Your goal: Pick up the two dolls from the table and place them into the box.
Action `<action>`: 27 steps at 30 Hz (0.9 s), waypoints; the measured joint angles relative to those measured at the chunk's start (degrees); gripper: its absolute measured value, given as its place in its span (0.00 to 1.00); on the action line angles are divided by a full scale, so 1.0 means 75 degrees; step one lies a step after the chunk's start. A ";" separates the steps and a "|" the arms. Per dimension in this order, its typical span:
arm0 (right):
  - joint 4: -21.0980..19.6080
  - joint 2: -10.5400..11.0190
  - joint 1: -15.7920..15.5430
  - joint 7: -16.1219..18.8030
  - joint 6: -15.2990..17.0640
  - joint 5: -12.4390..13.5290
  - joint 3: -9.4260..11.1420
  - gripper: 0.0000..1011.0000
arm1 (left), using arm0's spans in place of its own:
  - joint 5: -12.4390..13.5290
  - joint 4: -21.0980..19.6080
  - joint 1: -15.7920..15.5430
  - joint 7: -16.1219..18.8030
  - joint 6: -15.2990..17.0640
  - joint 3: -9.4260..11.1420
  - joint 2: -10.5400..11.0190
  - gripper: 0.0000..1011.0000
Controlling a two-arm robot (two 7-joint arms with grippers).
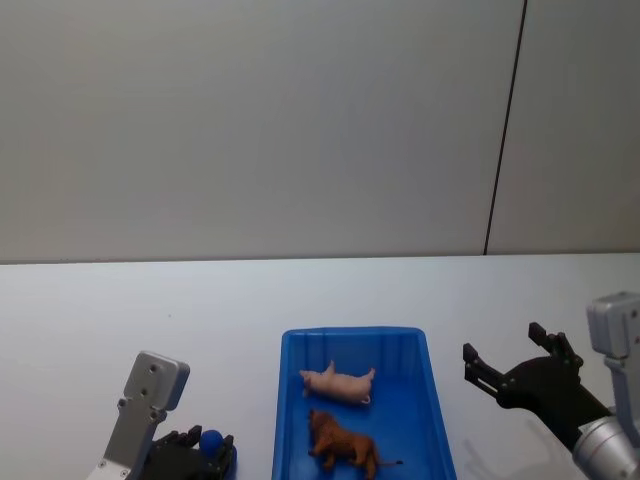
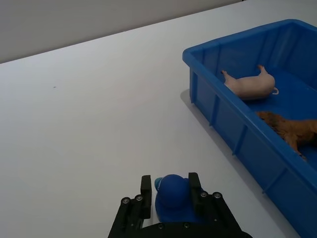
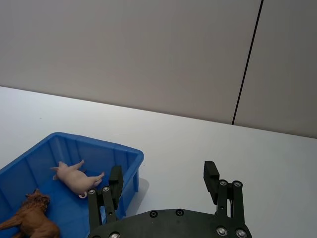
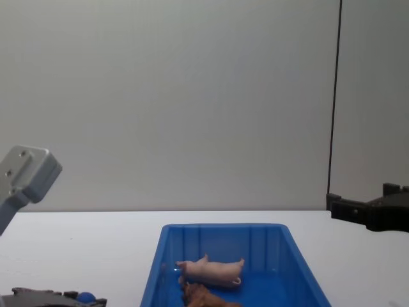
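Two dolls lie inside the blue box point(image 1: 350, 334). The pale pink pig doll point(image 1: 340, 383) rests on its side toward the back of the floor, and the reddish-brown furry doll point(image 1: 345, 446) lies just nearer me. The left wrist view shows the pig point(image 2: 250, 85) and the brown doll point(image 2: 292, 130) behind the box wall point(image 2: 223, 111). My left gripper point(image 1: 205, 446) sits low on the table left of the box, closing on a small blue doll point(image 2: 172, 194). Right of the box, above the table, my right gripper point(image 1: 502, 342) is open with nothing in it.
The white table point(image 1: 100, 320) stretches wide to the left, behind and to the right of the box. A plain grey wall with a dark vertical seam point(image 1: 505, 130) stands behind the table.
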 joint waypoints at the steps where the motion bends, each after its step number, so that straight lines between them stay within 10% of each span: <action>1: 0.0000 0.0000 0.0000 0.0000 0.0000 0.0000 0.0000 0.99 | 0.0005 0.0006 0.0003 -0.0005 -0.0004 0.0000 -0.0001 0.47; 27: 0.0000 0.0000 0.0000 0.0000 0.0000 0.0000 0.0000 0.99 | 0.0512 -0.0480 -0.0044 -0.0385 -0.0837 -0.0129 0.0074 0.21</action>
